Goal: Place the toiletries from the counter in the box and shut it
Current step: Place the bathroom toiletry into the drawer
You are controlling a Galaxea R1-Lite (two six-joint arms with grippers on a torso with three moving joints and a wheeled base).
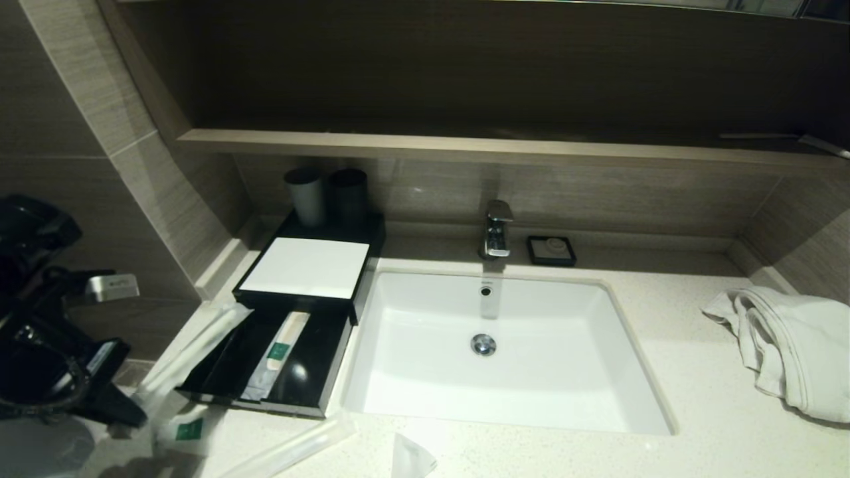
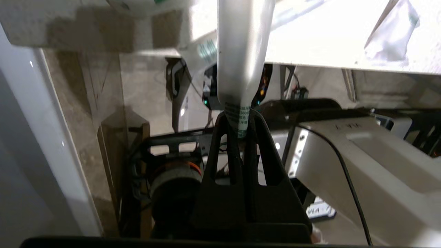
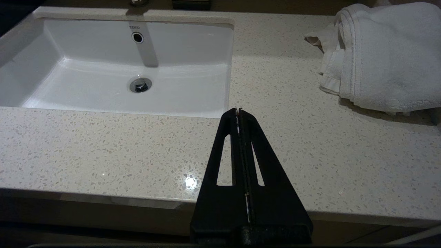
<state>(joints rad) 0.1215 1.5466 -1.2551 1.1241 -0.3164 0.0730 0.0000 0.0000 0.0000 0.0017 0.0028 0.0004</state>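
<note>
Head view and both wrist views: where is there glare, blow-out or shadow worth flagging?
Head view: shelf recess dark, glint on the open drawer of the box. Left wrist view: counter blown out behind the packet in the left gripper. Right wrist view: glare spot beside the right gripper; towel casts shadow.

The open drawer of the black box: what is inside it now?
One long packet with a green mark lies in the drawer. The part under the white top panel is covered, so unseen.
</note>
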